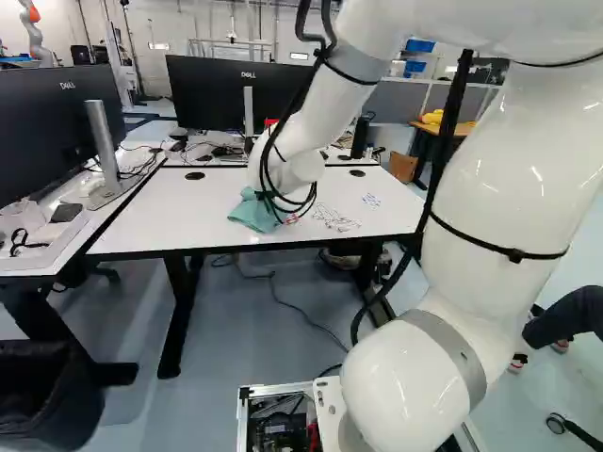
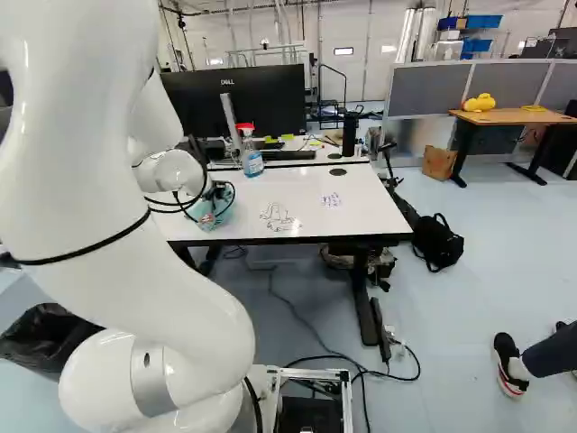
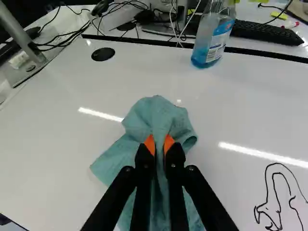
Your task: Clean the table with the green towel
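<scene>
In the right base view the black gripper (image 2: 219,191) is low over the white table (image 2: 297,185), partly covered by the arm and its cables. Seen from the wrist, my gripper (image 3: 159,144) is shut on the green towel (image 3: 161,113), with a fold pinched between its orange pads; the rest spreads on the tabletop ahead of and beneath the fingers. The left base view shows the towel (image 1: 252,214) below the wrist. Black line drawings (image 3: 276,192) mark the table beside the towel, and small bluish scribbles (image 2: 331,199) lie beyond them.
A spray bottle (image 3: 213,36) with blue liquid stands behind the towel near the table's far edge. Monitors (image 1: 231,94), a keyboard (image 3: 264,32) and cables occupy the adjoining desks. Another robot (image 1: 33,33) stands far back. A black backpack (image 2: 436,244) sits on the floor beside the table.
</scene>
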`<state>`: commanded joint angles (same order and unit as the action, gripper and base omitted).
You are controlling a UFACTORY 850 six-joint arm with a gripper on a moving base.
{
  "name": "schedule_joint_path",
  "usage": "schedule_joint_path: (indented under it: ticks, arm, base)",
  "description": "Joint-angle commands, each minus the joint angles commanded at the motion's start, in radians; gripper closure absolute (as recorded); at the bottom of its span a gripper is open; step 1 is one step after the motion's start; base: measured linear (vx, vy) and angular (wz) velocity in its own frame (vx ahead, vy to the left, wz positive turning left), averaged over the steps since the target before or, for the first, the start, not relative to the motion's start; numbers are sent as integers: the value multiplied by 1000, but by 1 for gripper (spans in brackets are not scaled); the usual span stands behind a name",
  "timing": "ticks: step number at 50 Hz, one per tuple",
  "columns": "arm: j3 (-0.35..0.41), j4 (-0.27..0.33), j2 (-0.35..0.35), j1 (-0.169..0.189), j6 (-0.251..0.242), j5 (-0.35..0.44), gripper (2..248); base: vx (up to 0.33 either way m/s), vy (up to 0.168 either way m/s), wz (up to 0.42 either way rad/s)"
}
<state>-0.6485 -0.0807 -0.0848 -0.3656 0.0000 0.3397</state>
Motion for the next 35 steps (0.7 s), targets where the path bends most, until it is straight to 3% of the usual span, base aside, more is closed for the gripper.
schedule_joint_path:
  ticks: [35]
  arm:
    - [71, 0, 73, 92, 0, 0, 210]
  base:
    - [0, 0, 0]
